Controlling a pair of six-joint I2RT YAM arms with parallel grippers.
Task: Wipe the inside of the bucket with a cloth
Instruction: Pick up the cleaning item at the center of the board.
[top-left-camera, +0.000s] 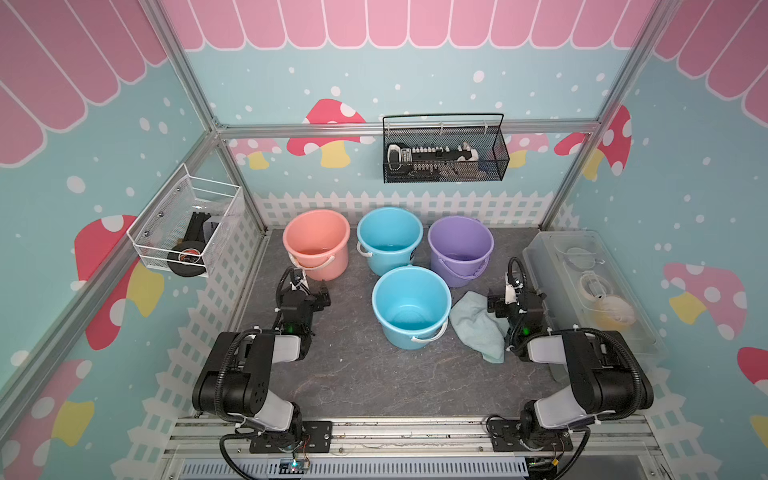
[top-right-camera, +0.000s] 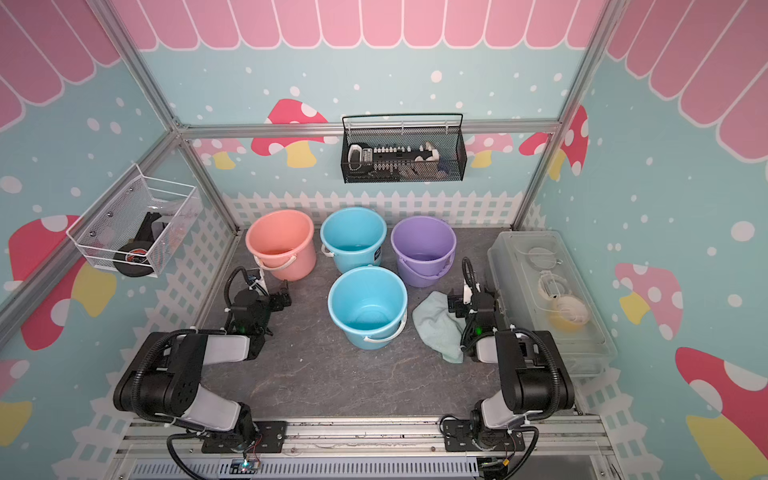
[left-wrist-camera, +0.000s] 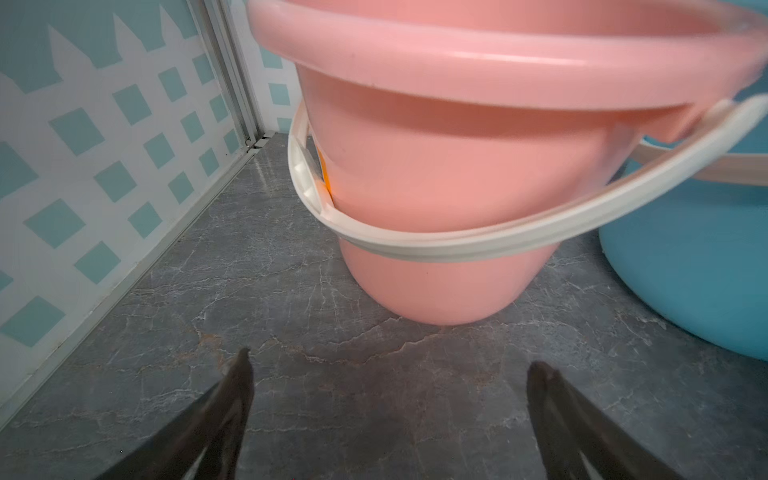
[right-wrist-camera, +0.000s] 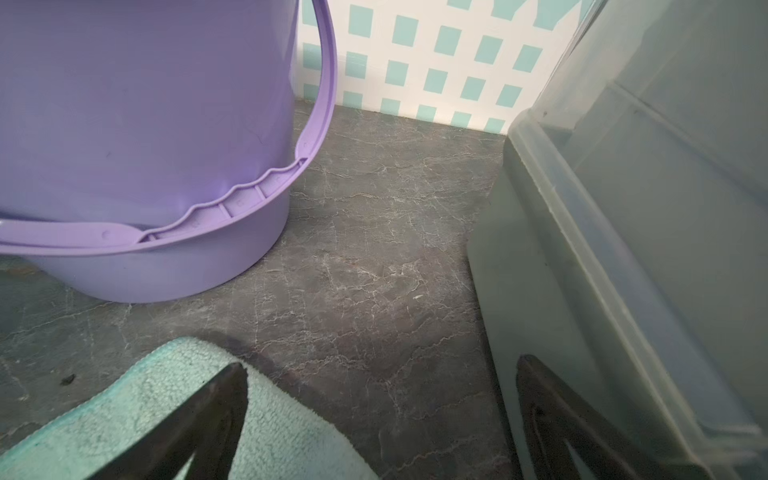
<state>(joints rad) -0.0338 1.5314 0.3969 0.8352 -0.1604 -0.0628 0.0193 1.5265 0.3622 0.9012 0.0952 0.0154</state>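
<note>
- In both top views: left gripper (top-left-camera: 303, 297) low over the grey table (top-left-camera: 374, 382), with the pink bucket (top-left-camera: 320, 266) just ahead of it. Hard to judge the finger gap from up here.
- Same views: right gripper (top-left-camera: 515, 301) low at the far end of the cloth (top-left-camera: 476, 324), with the purple bucket (top-left-camera: 453, 274) just ahead. Clear plastic box (top-left-camera: 582, 257) close on its outer side.
- Cloth (top-right-camera: 438, 326) crumpled on the table on the right gripper's inner side, trailing back alongside that arm.
- Front blue bucket (top-left-camera: 399, 336) upright just beside the cloth, between the two grippers. Rear blue bucket (top-left-camera: 382, 262) farther ahead, between pink and purple.
- Left wrist view: left gripper (left-wrist-camera: 390, 361) spread wide, with only bare table (left-wrist-camera: 291, 291) between the fingers (left-wrist-camera: 237, 395). Pink bucket (left-wrist-camera: 457, 187) straight ahead and upright, its white handle down across its front.
- Right wrist view: right gripper (right-wrist-camera: 380, 363) spread wide, gripping nothing.
- Inner finger over a corner of the cloth (right-wrist-camera: 104, 424); contact impossible to tell.
- Outer finger just beside the plastic box (right-wrist-camera: 644, 208).
- Purple bucket (right-wrist-camera: 145, 104) ahead toward the inner side, handle down, with bare table (right-wrist-camera: 374, 249) straight ahead.
</note>
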